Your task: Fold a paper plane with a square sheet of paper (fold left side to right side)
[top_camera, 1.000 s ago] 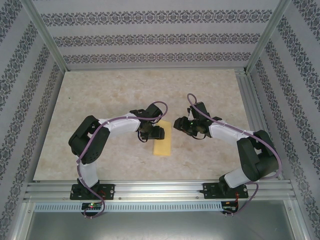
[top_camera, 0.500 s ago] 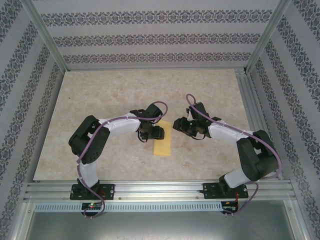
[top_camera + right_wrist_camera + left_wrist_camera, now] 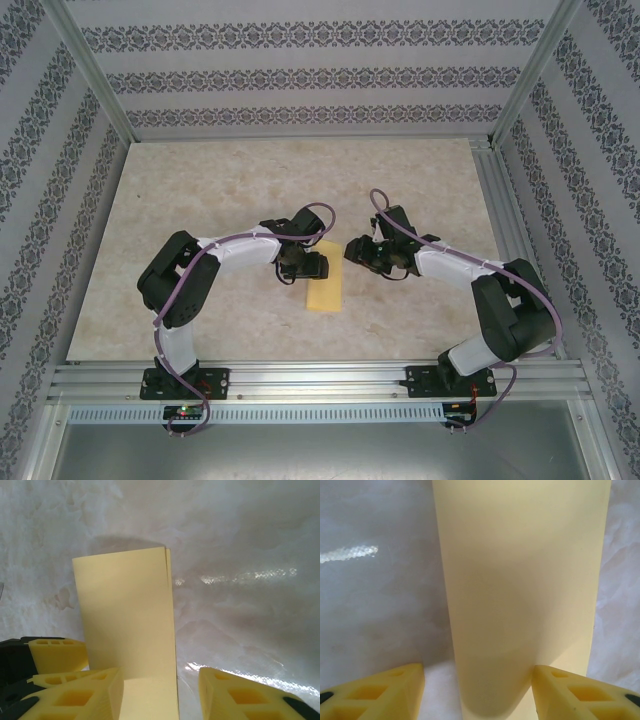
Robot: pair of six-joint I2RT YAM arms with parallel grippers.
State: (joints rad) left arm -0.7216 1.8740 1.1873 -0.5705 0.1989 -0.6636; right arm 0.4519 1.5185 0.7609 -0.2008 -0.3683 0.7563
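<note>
Both arms' jaws part-open, empty, over folded square sheet of paper (image 3: 323, 295); long axis near-far.

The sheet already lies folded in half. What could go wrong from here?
The folded sheet shows two edges not quite flush along one long side; pressing now may set a skewed crease.
Both pairs of jaws stand open, close together at its far end; they might collide or drag the thin paper.
</note>
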